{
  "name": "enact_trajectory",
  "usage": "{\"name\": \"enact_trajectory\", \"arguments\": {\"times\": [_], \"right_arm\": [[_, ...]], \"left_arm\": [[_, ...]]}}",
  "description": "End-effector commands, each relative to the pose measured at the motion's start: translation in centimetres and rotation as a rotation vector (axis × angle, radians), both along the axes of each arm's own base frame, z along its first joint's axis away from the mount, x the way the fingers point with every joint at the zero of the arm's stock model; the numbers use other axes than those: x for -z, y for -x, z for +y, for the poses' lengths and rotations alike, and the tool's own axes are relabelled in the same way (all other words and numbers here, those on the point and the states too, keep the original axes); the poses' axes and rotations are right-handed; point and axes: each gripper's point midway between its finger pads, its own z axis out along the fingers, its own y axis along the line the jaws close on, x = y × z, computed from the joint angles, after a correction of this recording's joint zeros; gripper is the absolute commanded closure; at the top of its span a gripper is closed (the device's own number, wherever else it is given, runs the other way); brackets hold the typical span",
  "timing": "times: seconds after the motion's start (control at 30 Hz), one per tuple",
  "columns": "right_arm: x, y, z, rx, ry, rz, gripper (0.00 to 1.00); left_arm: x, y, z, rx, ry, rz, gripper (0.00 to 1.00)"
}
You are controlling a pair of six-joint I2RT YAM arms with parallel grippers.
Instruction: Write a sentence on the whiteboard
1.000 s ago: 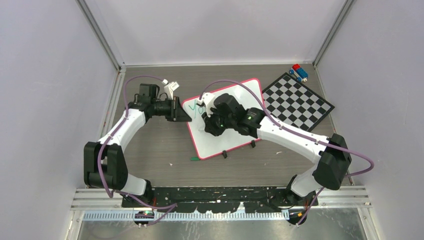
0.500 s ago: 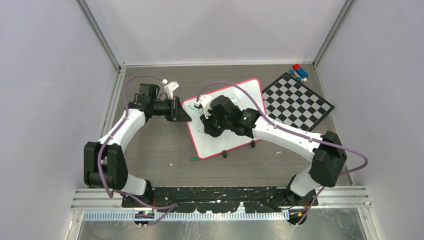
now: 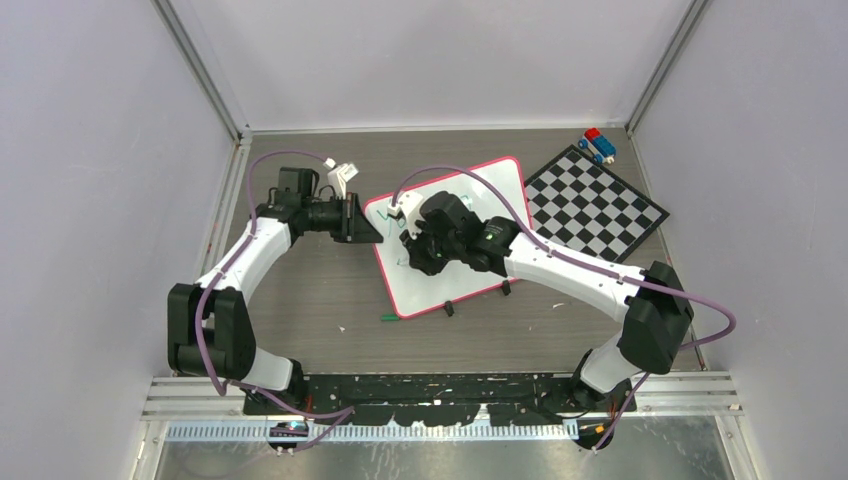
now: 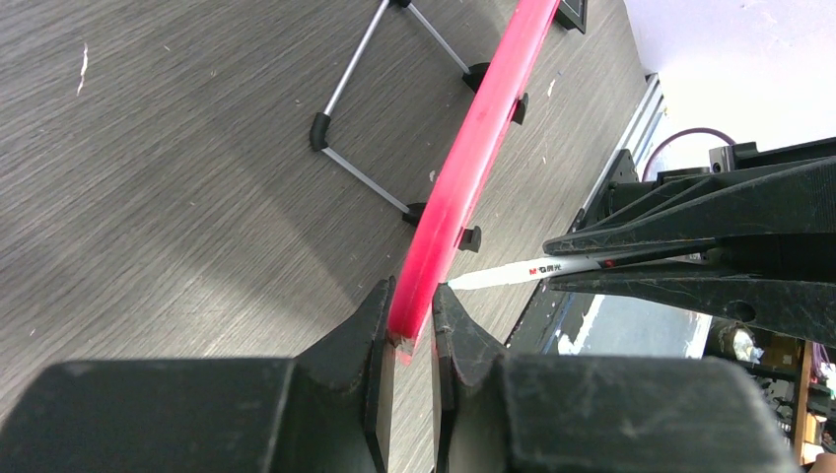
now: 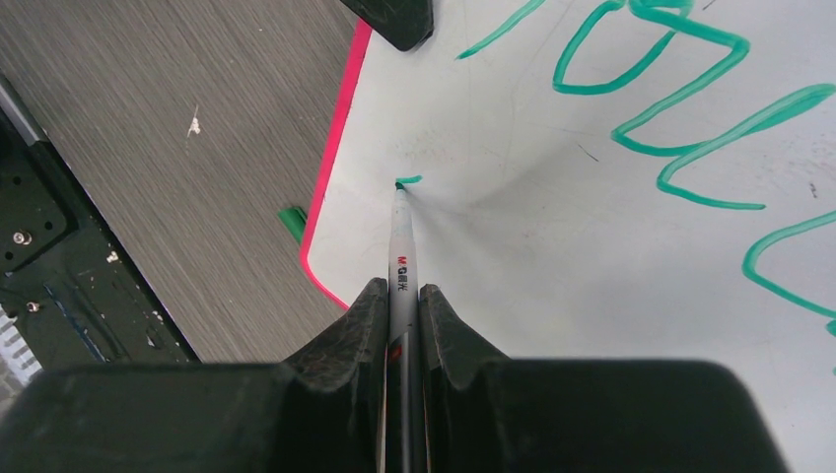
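The right gripper (image 5: 399,293) is closed tight on a marker (image 5: 402,246). The grey barrel sticks out between the jaws at the bottom middle of the right wrist view. Its green tip touches the whiteboard (image 5: 552,256) just inside the pink rim, at the end of a very short fresh green stroke. The sentence (image 5: 690,108) is only begun: large looping green letters fill the upper right of that view, cut off by the frame and not readable there.

The left gripper (image 4: 409,313) is nearly closed, pinching the whiteboard's pink edge at the bottom middle of the left wrist view. A wire stand (image 4: 365,128) with black feet shows beyond it at the upper middle.

Compared with a second ago, the right arm has come down a little, and its wrist still covers some of the green writing near the board's upper left corner. Over the last half second it has barely shifted. The left arm has not moved.

A green cap (image 3: 388,317) lies on the table (image 3: 300,300) just below the board's lower left edge. A checkered board (image 3: 595,205) sits to the right, with toy blocks (image 3: 598,145) at its upper corner.
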Motion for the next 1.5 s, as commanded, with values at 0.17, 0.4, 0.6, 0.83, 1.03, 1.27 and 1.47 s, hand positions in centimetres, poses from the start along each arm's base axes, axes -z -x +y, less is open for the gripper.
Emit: {"name": "enact_trajectory", "arguments": {"times": [0.17, 0.4, 0.6, 0.83, 1.03, 1.27, 1.47], "right_arm": [[-1.2, -0.6, -1.5, 0.02, 0.034, -0.072, 1.0], [-2.1, -1.8, -2.3, 0.074, 0.054, -0.119, 1.0], [-3.4, -2.7, -2.0, 0.098, 0.034, -0.14, 1.0], [-3.7, -2.9, -1.2, 0.097, 0.018, -0.132, 1.0], [-3.2, -2.6, -0.4, 0.078, 0.006, -0.1, 1.0], [-2.9, -2.1, 0.6, 0.053, 0.0, -0.081, 1.0], [-2.5, -0.7, 1.1, -0.008, -0.007, -0.041, 1.0]], "left_arm": [[-0.8, -1.2, 0.3, -0.026, -0.03, -0.072, 1.0], [-0.8, -1.1, 0.4, -0.023, -0.032, -0.074, 1.0], [-0.8, -1.2, 0.4, -0.023, -0.031, -0.074, 1.0], [-0.9, -1.2, 0.3, -0.022, -0.03, -0.075, 1.0], [-0.9, -1.1, 0.3, -0.023, -0.029, -0.073, 1.0], [-0.9, -1.1, 0.4, -0.022, -0.032, -0.076, 1.0], [-0.8, -1.0, 0.4, -0.022, -0.038, -0.076, 1.0]]}}
